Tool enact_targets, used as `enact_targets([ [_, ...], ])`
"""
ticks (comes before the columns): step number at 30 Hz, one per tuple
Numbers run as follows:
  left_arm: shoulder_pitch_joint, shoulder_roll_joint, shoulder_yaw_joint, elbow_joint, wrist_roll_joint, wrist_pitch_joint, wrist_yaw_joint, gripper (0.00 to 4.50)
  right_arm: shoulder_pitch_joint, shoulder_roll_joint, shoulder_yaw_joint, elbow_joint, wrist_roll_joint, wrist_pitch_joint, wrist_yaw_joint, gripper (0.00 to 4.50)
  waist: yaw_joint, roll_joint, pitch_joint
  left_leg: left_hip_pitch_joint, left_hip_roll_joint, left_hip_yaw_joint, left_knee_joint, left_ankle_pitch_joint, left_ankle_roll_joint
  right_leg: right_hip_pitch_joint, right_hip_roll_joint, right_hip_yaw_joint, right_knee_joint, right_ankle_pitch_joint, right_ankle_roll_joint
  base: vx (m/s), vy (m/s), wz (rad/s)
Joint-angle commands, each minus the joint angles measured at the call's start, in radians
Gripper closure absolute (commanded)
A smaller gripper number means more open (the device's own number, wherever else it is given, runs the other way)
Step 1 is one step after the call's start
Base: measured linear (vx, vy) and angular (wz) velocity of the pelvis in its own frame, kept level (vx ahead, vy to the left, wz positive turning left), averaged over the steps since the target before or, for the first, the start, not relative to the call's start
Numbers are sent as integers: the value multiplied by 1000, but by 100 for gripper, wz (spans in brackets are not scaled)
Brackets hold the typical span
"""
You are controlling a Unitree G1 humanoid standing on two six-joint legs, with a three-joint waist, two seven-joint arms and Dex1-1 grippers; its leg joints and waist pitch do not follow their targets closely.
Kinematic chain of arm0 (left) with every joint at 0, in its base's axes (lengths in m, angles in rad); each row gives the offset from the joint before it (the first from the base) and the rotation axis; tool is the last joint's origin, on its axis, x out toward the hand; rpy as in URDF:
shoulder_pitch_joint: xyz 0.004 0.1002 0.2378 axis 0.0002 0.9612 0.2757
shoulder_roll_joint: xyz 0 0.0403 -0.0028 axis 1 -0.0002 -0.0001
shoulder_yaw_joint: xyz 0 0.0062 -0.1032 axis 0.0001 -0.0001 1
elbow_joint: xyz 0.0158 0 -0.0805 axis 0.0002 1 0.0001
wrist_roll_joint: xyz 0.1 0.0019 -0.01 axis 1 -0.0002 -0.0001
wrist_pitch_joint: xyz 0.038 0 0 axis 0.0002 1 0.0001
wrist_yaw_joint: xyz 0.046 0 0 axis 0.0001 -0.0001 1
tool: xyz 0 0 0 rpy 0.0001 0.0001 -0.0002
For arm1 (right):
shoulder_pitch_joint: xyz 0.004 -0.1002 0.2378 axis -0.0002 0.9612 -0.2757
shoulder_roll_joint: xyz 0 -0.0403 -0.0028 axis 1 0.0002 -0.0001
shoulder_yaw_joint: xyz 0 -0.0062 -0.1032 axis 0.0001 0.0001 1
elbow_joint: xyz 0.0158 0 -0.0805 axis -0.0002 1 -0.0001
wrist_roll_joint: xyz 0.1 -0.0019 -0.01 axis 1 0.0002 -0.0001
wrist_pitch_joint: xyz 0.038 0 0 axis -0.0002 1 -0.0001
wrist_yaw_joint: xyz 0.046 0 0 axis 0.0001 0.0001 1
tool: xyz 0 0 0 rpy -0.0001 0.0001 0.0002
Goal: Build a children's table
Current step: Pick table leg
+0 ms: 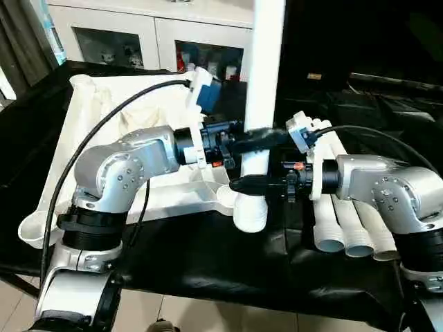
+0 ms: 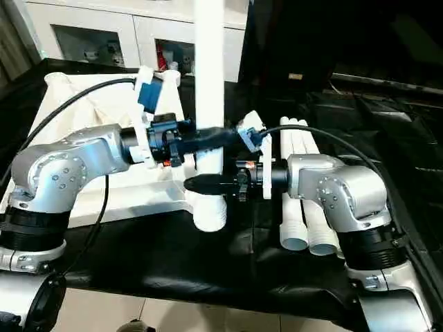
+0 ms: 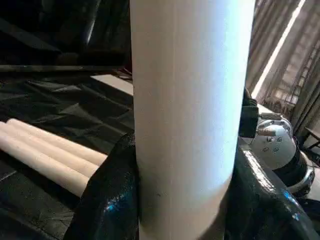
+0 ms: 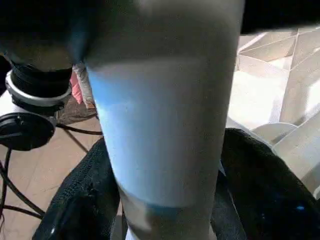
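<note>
Beside the upright leg, three spare legs (touching).

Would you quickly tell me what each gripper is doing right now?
Left gripper: closed on the upright leg.
Right gripper: jaws around the same leg lower down; grip cannot be told.

Work surface: covered with a black cloth, glossy and creased, hanging over the near edge – light tiled floor visible below it

Rear wall: a white cabinet with glass-fronted doors, small items on the shelves behind the glass, too small to identify

Far left: grey curtains beside the cabinet. Curtains also appear in the left wrist view, a bright strip of light between the folds

Black cables lie on the floor in the right wrist view
</note>
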Motion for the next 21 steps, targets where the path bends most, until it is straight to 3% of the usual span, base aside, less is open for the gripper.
enact_targets([
  [1,1,-3,-5,-27,0,3,-6,262,-3,-12,-9,-23,-1,-1,5,147,1,-9,-81,9,5,8,-55,-52,-7,61,-50,27,-65,-7,-210,0,0,0],
  [9,-4,-3,-10,-19,1,-3,-4,262,10,-12,21,-39,-5,0,14,147,1,-8,-82,9,5,7,-55,-53,-8,61,-50,27,-64,-2,-209,0,0,0],
  [14,-10,1,-13,-13,2,-6,-12,262,13,-18,28,-38,-6,-4,12,147,1,-1,-82,11,6,7,-55,-62,-14,60,-49,27,-65,0,-214,0,0,0],
  [21,-16,-1,-11,-4,3,-9,-12,262,27,-29,36,-51,-8,-1,16,147,1,-4,-83,10,5,7,-55,-61,-12,62,-49,27,-65,7,-216,0,0,0],
])
